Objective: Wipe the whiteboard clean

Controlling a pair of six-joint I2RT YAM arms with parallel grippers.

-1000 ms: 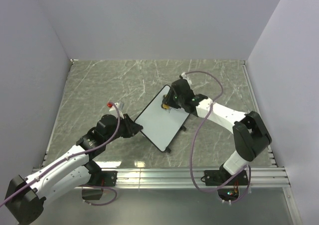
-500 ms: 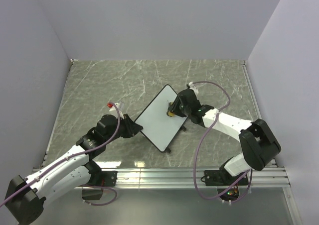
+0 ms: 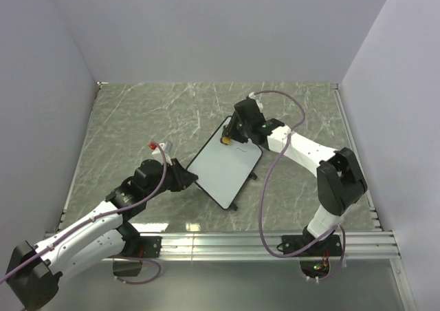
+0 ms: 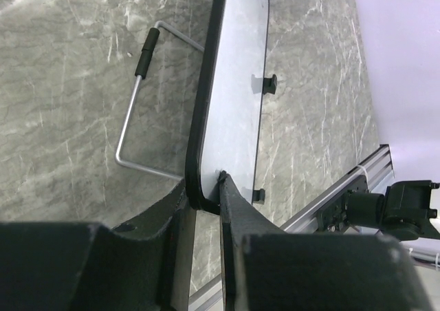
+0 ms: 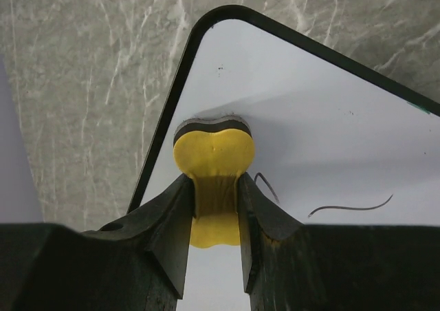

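The whiteboard [image 3: 223,165] stands tilted at mid-table, white with a thin black frame and small black feet. My left gripper [image 3: 187,179] is shut on its near left edge [image 4: 199,153], one finger on each face. My right gripper [image 3: 231,136] is shut on the yellow bone-shaped eraser [image 5: 214,151] and presses its dark felt end onto the board near the far corner [image 5: 227,15]. Two thin black scribble strokes [image 5: 350,206] lie on the white face just right of the eraser.
The board's wire stand [image 4: 134,104] with a black grip rests on the marble tabletop [image 3: 137,118] behind the board. The aluminium rail [image 3: 275,242] runs along the near edge. Grey walls enclose the left, back and right sides.
My right gripper with the eraser has swept down the board towards its right edge and back up to the far corner. The left arm and the board have stayed put.
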